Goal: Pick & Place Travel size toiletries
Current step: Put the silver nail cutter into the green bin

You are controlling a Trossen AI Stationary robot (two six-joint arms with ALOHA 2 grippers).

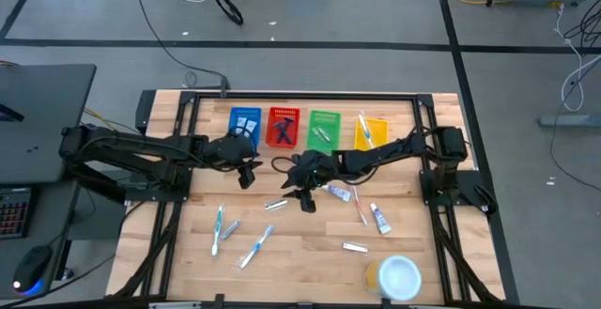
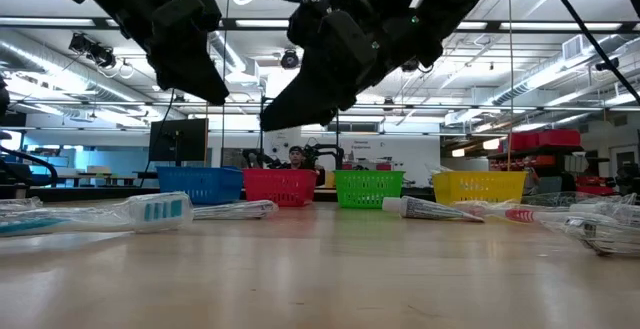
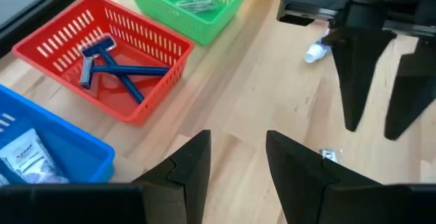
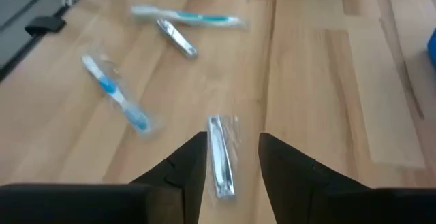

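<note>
My left gripper (image 1: 249, 173) is open and empty, raised over the table near the red basket (image 3: 102, 54); its own wrist view shows it too (image 3: 238, 139). My right gripper (image 1: 305, 198) is open and raised off the table (image 2: 290, 114). In its wrist view (image 4: 233, 139) a silvery wrapped packet (image 4: 219, 159) lies flat on the table in line with the gap between the fingers. Toothbrushes (image 1: 219, 229) (image 1: 255, 246) lie at the near left. Tubes (image 1: 338, 193) (image 1: 379, 218) lie at the right. The red basket holds two dark blue razors (image 3: 109, 64).
Blue (image 1: 246, 126), red, green (image 1: 324, 129) and yellow (image 1: 372, 131) baskets stand in a row at the far edge. A round white-and-yellow container (image 1: 394, 276) sits at the near right. Another small packet (image 1: 354, 247) lies near it. The two grippers are close together mid-table.
</note>
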